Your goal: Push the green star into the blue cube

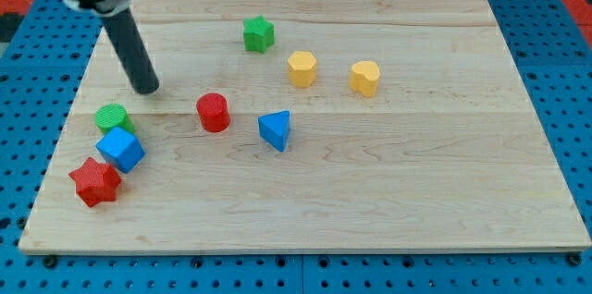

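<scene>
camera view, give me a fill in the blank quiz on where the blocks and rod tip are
1. The green star block lies toward the view's ___ of the wooden board.
2. The blue cube block touches a ___ red block.
3. My tip sits just above the ___ cylinder block.

Missing words: top; star-shaped; green

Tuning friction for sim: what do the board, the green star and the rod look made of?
Board: pale wood, jointed planks, visible grain lines, matte.
Green star: probably moulded plastic or painted wood; uniform saturated colour, soft sheen, no grain visible.
Rod: dark, smooth, faint highlight along its side; metal or hard plastic, can't tell. My tip rests on the board, above the green cylinder, far left of the star.
</scene>
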Robot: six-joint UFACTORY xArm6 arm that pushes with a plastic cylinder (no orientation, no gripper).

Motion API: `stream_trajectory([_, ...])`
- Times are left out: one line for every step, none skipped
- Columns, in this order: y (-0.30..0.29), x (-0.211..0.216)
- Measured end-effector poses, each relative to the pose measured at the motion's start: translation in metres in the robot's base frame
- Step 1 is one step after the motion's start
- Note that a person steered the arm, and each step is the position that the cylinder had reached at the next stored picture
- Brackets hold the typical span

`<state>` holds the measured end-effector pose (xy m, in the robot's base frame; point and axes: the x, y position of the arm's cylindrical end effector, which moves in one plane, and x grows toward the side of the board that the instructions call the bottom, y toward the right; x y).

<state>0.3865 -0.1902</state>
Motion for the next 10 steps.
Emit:
stream_trajectory([0.064, -0.039])
stream_trajectory([0.137, -0.032])
stream_trajectory([0.179, -0.074])
stream_trajectory([0.169, -0.115])
stream_trajectory([0.107, -0.087])
stream_trajectory([0.054, -0.038])
stream_trajectory([0.029, 0.015])
stream_trajectory([0.041, -0.018])
stream_trajectory([0.071, 0.009])
stream_trajectory([0.057, 0.042])
